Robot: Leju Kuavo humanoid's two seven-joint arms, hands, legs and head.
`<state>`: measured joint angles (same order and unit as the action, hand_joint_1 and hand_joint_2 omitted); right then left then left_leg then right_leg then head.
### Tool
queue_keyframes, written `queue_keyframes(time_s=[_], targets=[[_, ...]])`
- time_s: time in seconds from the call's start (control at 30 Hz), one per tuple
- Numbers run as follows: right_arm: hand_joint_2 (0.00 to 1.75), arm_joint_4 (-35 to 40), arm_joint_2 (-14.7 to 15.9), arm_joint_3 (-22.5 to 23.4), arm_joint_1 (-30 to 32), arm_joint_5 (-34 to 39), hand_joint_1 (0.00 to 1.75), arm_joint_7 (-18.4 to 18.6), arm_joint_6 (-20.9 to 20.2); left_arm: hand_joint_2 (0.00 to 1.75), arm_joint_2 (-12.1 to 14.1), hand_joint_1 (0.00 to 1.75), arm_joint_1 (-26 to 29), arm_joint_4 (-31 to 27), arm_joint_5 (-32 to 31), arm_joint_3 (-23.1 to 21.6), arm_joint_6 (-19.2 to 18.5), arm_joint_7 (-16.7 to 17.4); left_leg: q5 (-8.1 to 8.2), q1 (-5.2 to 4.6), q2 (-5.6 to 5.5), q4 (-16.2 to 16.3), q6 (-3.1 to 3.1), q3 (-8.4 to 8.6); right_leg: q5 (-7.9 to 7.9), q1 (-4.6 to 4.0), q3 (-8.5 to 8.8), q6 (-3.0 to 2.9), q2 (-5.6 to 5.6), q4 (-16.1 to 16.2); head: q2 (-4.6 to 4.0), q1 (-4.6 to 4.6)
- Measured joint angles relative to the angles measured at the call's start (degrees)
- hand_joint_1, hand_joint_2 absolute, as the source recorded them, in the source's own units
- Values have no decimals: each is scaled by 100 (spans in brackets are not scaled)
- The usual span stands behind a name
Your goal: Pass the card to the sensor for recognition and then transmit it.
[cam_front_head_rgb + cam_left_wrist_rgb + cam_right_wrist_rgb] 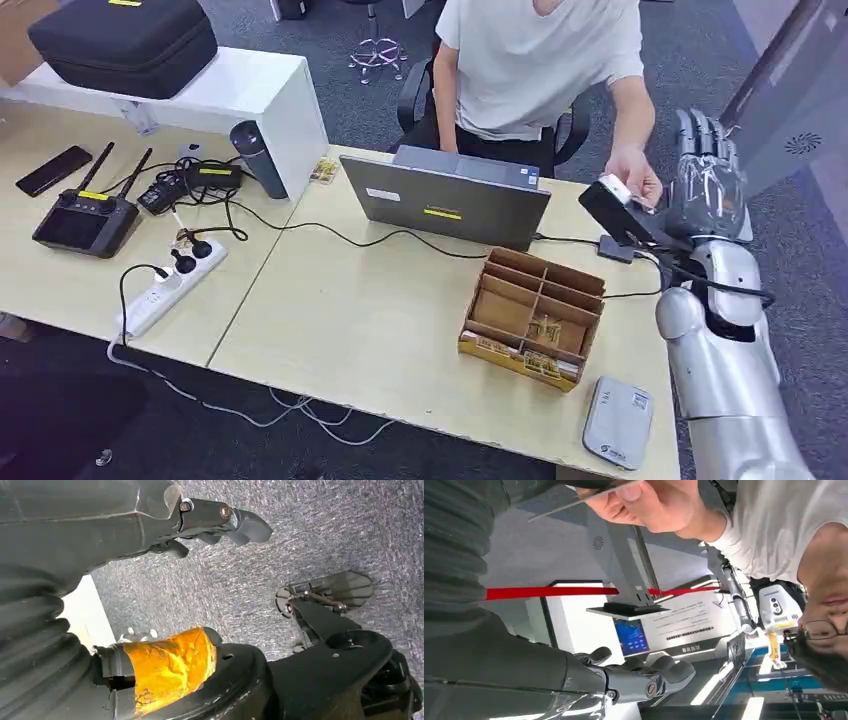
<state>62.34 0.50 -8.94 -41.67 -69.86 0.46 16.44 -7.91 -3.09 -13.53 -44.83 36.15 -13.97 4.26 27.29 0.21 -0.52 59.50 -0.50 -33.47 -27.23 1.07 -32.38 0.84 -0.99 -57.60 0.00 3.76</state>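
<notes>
— What lay below?
— A pale wooden table [380, 320].
— And the flat card [579, 497]?
— Thin, pinched by a person's hand [649, 502], just beside my right hand [708, 185]; fingers straight, seemingly holding nothing.

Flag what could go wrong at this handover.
1. The person's hand grips the card beside the right hand; whether the robot holds it too is unclear, so a pull either way may drop it.
2. The black sensor on its cable sits close to the right hand and could get knocked.
3. Fingers are close; a pinch is possible.
</notes>
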Motion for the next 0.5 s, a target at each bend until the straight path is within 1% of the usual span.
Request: queue_keyframes(time_s=[0.07,0.1,0.33,0.5], targets=[[175,0,-2,-9,0,11,0,-4,2,175,2,0,-2,2,-4,9,-15,46,0,0,0,0,0,0,0,0,0,0,0,0,0,0],[175,-2,-7,-13,0,13,175,-9,2,175,2,0,-2,2,-9,11,-24,48,0,0,0,0,0,0,0,0,-1,0,0,0,0,0],[175,-24,-17,-64,0,206,175,-164,-35,175,4,0,-5,4,-44,46,-48,50,0,0,0,0,0,-1,0,0,-2,0,1,0,0,0],[175,-33,-22,-99,-2,232,175,-173,-61,175,9,0,-6,11,-57,70,-81,50,0,0,0,0,0,-2,0,0,-2,0,1,0,0,0]])
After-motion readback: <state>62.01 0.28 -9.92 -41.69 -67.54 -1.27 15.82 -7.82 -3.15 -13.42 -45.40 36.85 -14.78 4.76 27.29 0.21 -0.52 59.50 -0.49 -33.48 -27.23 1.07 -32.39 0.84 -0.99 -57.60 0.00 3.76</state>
